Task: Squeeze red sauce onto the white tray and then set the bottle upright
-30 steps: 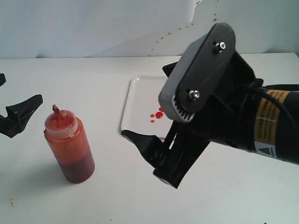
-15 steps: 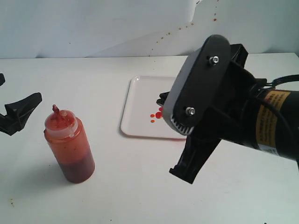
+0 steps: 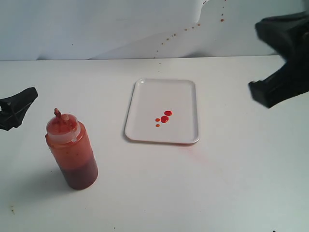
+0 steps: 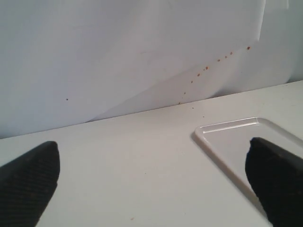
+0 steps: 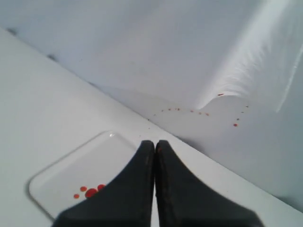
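Note:
The bottle stands upright on the table at the front left, with red-brown sauce inside and a smeared nozzle on top. Nothing touches it. The white tray lies flat in the middle, with a few small drops of red sauce on it. My left gripper is open and empty, low over the table left of the bottle; the tray's corner shows past one finger. My right gripper is shut on nothing, raised at the right beyond the tray. The drops show beside its fingers.
A pale backdrop with a fold and a trail of tiny brown-red specks rises behind the white table. The right arm's dark body hangs at the right edge of the exterior view.
My right gripper has shut and pulled back up and to the right, uncovering the tray. The left finger has shifted slightly towards the edge. Bottle and tray have not moved.

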Tool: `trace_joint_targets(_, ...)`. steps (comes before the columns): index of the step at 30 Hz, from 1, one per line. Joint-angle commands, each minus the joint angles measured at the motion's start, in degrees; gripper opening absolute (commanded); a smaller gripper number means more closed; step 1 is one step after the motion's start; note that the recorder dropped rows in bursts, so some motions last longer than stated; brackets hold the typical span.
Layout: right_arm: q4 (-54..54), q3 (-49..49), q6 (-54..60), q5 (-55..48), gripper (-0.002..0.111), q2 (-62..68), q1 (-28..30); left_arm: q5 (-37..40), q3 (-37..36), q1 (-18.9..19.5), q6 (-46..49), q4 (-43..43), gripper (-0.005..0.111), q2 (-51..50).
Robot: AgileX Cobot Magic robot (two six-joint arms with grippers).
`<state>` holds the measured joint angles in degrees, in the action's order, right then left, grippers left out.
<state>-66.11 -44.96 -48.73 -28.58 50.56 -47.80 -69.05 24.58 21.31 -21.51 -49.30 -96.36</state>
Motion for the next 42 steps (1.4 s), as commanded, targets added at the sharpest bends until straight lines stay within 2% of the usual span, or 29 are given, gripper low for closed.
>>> trace_joint_targets(1,-1.13,-0.17,-5.71,-3.70,0.000,-5.66,0.52,-0.92,-0.26,-0.23,-0.97,1.12,0.104,0.25)
trace_joint_targets(7,-0.47,-0.17,-5.84,-8.12,0.000,-10.09,0.52,-0.92,-0.26,-0.23,-2.44,1.85,0.104,0.25)
trace_joint_targets(10,-0.25,-0.17,-6.12,-11.27,0.000,-10.26,0.52,-0.92,-0.26,-0.23,-2.68,2.01,0.095,0.25)
trace_joint_targets(12,1.12,-0.17,-6.12,-12.98,0.000,-10.26,0.52,-0.92,-0.26,-0.23,-2.68,1.91,0.078,0.25)
trace_joint_targets(14,2.13,-0.17,-6.12,-12.98,0.000,-10.26,0.52,-0.92,-0.26,-0.23,-2.55,1.21,0.054,0.25)
trace_joint_targets(15,2.26,-0.17,-6.12,-12.98,0.000,-10.26,0.52,-0.92,-0.26,-0.23,-2.45,0.31,0.034,0.25)
trace_joint_targets(17,2.26,-0.17,-6.12,-12.98,0.000,-10.26,0.52,-0.92,-0.26,-0.23,-2.45,-1.23,0.004,0.25)
trace_joint_targets(18,2.26,-0.17,-6.12,-12.98,0.000,-10.26,0.52,-0.92,-0.26,-0.23,-1.77,-2.07,0.001,0.25)
trace_joint_targets(42,6.35,-0.17,-6.22,-12.87,0.000,-10.26,0.52,-0.92,-0.26,-0.23,-2.02,-1.83,0.000,0.25)
